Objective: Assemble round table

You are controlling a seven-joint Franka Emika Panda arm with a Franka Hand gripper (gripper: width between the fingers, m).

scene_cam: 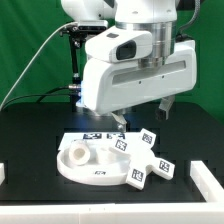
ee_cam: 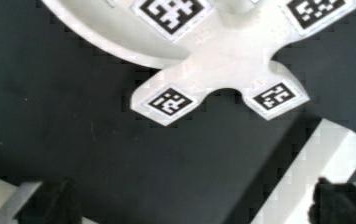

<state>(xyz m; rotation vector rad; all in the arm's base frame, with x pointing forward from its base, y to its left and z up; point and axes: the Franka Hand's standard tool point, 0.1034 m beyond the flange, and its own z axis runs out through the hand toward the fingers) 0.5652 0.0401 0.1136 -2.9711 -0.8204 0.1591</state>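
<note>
The large rimmed round disc (scene_cam: 88, 166) lies flat on the black table at the exterior view's left. A short cylindrical leg (scene_cam: 78, 153) lies on its side on it. The white cross-shaped foot (scene_cam: 146, 160) with tags on its arms lies partly on the disc's right rim; in the wrist view the foot (ee_cam: 219, 65) fills the upper part. My gripper (scene_cam: 143, 115) hangs above the foot, clear of it. In the wrist view the gripper (ee_cam: 196, 205) is open and empty, its dark fingertips (ee_cam: 50, 200) far apart over bare table.
The marker board (scene_cam: 95, 135) lies flat behind the disc. A white block (scene_cam: 205, 172) stands at the table's right front and shows as a white strip (ee_cam: 326, 165) in the wrist view. Another white block (scene_cam: 3, 172) stands at the left edge. Green curtain behind.
</note>
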